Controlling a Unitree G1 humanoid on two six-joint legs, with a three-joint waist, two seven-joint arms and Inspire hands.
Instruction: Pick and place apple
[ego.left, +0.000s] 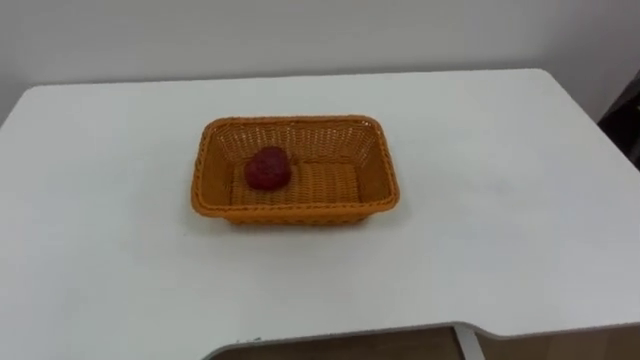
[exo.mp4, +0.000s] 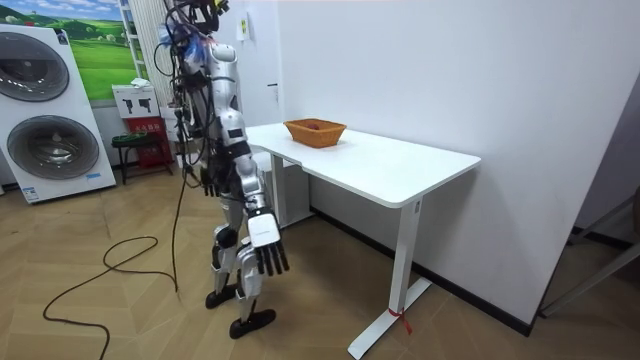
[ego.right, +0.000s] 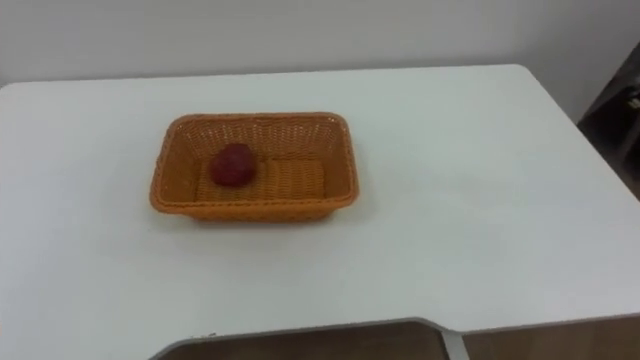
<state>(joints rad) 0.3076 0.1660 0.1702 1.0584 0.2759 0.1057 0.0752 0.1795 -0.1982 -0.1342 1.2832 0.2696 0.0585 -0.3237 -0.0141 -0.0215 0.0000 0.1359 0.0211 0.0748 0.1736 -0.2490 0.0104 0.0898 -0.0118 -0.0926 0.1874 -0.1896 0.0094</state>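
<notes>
Seeing the apple (ego.left: 268, 168) down inside the wicker basket (ego.left: 300, 213), left half, resting on the weave close to the back side. Putting the basket roughly mid-counter (ego.left: 480, 220), slightly toward the robot's left, well back from the near edge with its cut-out.

Standing upright at the counter's long side per the room view, facing it, both arms hung down. Reading the right robot hand (exo.mp4: 267, 248) as open: low beside the leg, fingers straight and slack, pointing down, holding nothing. Can't tell the state of the left robot hand (exo.mp4: 209, 183): far side of the body, about hip level, too small to read. Well apart from basket and apple either way.

Progress call, judgement only: ambiguous.
- With the basket as drop target: pick and place done, nothing left.
- With the basket as source: nothing started, whole job left. Reach in over the rim, close on the apple, lift clear of the sides, set down on bare counter.

Leaning toward the first, given no other container or marked spot on the counter. Not provable from this moment alone.

Worth noting for any grasp: round and smooth, so likely to roll on the weave if nudged. Basket probably light, likely to slide under a side push.
</notes>
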